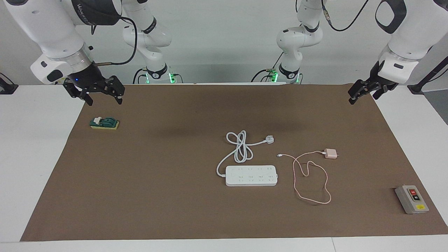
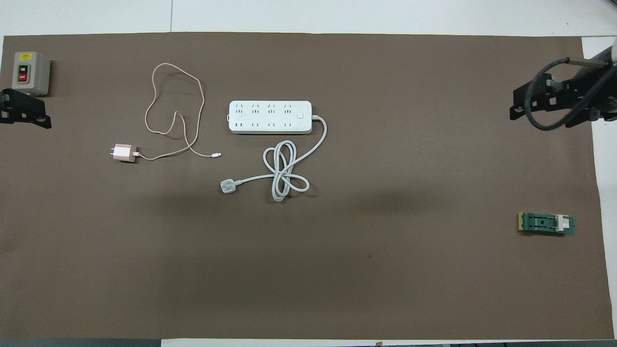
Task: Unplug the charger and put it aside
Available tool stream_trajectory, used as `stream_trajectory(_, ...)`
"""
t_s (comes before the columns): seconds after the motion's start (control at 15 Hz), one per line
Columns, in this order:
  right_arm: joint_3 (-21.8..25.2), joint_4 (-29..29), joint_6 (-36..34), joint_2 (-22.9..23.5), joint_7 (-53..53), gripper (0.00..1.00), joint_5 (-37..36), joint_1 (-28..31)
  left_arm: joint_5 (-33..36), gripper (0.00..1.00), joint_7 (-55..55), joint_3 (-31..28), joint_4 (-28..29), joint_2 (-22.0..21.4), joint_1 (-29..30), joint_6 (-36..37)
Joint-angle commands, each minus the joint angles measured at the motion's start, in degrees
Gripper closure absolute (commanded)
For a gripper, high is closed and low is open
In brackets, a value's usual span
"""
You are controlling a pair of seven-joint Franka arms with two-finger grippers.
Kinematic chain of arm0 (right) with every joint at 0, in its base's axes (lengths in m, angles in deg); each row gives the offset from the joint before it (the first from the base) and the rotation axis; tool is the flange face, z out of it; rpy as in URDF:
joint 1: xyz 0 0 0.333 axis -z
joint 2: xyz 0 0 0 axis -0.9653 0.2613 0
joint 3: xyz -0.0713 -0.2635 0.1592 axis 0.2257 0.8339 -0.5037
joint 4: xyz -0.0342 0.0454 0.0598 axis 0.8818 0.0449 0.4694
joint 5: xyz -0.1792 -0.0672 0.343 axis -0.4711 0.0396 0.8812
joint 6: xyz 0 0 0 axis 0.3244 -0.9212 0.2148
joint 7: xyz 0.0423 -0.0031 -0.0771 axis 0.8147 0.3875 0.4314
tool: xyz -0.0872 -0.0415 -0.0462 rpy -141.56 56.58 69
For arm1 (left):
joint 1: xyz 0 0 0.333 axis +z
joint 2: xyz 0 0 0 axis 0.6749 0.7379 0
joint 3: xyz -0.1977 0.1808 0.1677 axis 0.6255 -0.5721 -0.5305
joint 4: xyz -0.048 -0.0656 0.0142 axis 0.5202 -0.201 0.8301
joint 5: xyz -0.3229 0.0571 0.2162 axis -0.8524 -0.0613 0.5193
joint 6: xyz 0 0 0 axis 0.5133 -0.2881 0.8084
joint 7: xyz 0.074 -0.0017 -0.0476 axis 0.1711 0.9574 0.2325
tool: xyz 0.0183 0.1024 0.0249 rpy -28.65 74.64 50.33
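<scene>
**Lying free on the mat, the charger is already out of the strip**

Starting with the facing view: the charger [image 1: 330, 153] lies on its side on the brown mat [image 1: 157, 196], well apart from the white power strip [image 1: 251, 175], toward the left arm's end of the table; its prongs point away from the strip, toward that same end, so its long axis runs along the table; its pink cable [image 1: 316, 185] loops away on the side farther from the robots. The left gripper [image 1: 365, 91] hangs at the mat's corner with its fingers a little apart; the right gripper [image 1: 101, 92] hangs at the other end, above a green block [image 1: 104, 123], jaws clearly spread. By judgement the left arm is much the nearer one; the task looks nearly done or done, since nothing sits in any socket.

Turning to the overhead view: the charger [image 2: 124, 152] rests nearer to the robots than the grey button box [image 2: 30, 72]; the strip's own white cord [image 2: 284, 176] is coiled beside it. The mat is flat and plain; white table [image 2: 385, 14] borders it, with much free room around.
</scene>
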Motion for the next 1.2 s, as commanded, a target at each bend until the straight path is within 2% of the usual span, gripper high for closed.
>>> stream_trajectory(0.0, -0.54, -4.77, 0.5, -4.55, 4.59, 0.0, -2.32, 1.0, -0.42, 0.0, 3.09, -0.58, 3.59, -3.08, -0.91, 0.89)
stream_trajectory(0.27, -0.62, -10.92, 2.43, -8.78, 4.6, 0.0, -2.51, 1.0, -3.32, 0.0, 5.84, -2.08, 4.47, -4.31, -3.11, -0.43)
stream_trajectory(0.47, -0.27, -14.97, 2.78, -10.98, 4.07, 0.0, -1.89, 0.39, -3.33, 0.0, 5.49, -2.08, 8.6, -8.44, -3.72, -0.43)
stream_trajectory(0.67, 4.81, -15.77, 3.4, -11.16, 3.89, 0.0, -1.89, -4.26, -3.59, 0.0, 5.75, -2.25, 7.47, -6.44, -3.9, -2.27)
stream_trajectory(1.13, 5.0, -15.51, 2.61, -11.25, 3.98, 0.0, -1.01, -3.92, -3.76, 0.0, 5.92, -2.52, 6.68, -5.55, -5.3, -2.98)
